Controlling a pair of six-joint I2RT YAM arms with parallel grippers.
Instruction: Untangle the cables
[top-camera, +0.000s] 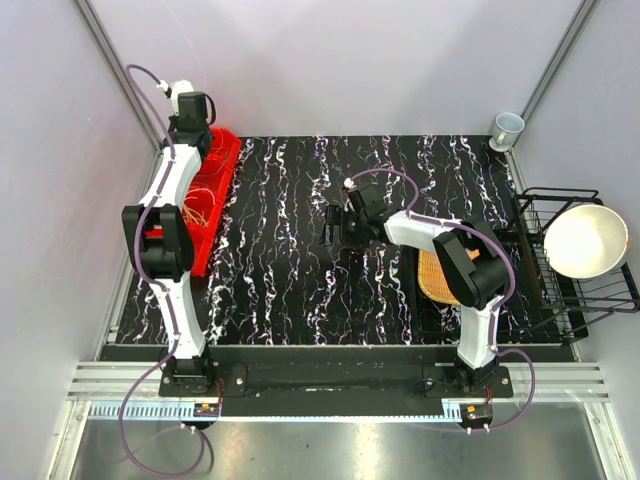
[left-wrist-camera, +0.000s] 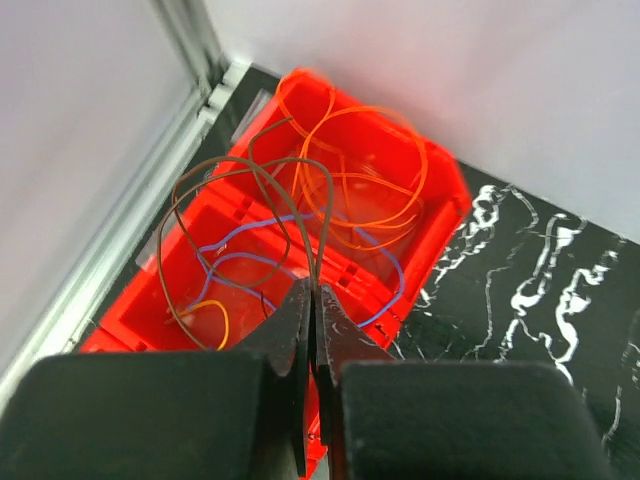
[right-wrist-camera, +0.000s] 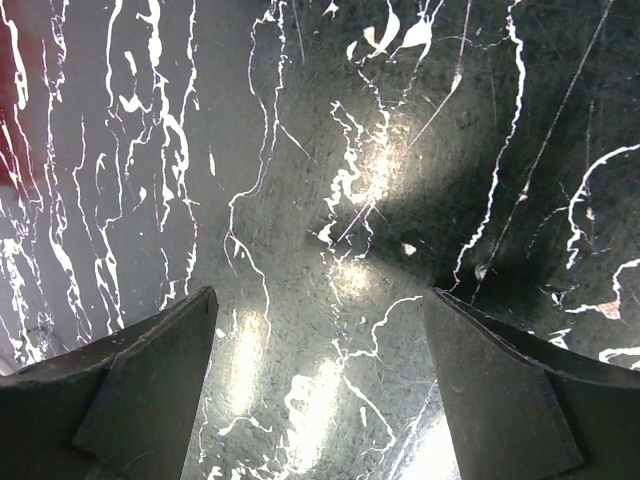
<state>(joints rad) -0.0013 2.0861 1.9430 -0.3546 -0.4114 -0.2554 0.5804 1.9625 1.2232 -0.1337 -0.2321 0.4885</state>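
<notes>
Cables (left-wrist-camera: 345, 205) lie heaped in a red bin (top-camera: 222, 160) at the far left of the overhead view, up against the left wall and at the left edge of the black, white-veined table (top-camera: 280, 250). The left wrist view shows wide orange loops toward the back of the bin, blue strands crossing its middle, and a small yellow-orange loop at the lower left.

The left claw (top-camera: 203, 130) hangs over the bin's upper end. Its two fingers (left-wrist-camera: 300, 330) are pressed together, pinching a brownish cable (left-wrist-camera: 308, 255). That cable rises from the tips and arcs in a big loop over the bin's left half.

Near the middle of the overhead view, the right claw (top-camera: 332, 226) points left, above bare tabletop. Its fingers (right-wrist-camera: 150, 390) stand wide apart with nothing between them. Only the marbled surface shows in the gap.

Below the right arm's elbow, right of centre, a woven tan mat (top-camera: 436, 278) lies on the table.

A black wire rack (top-camera: 560, 200) stands at the right edge and holds a white bowl (top-camera: 585, 240). A pale cup (top-camera: 507, 128) sits beyond the table's upper right corner.
</notes>
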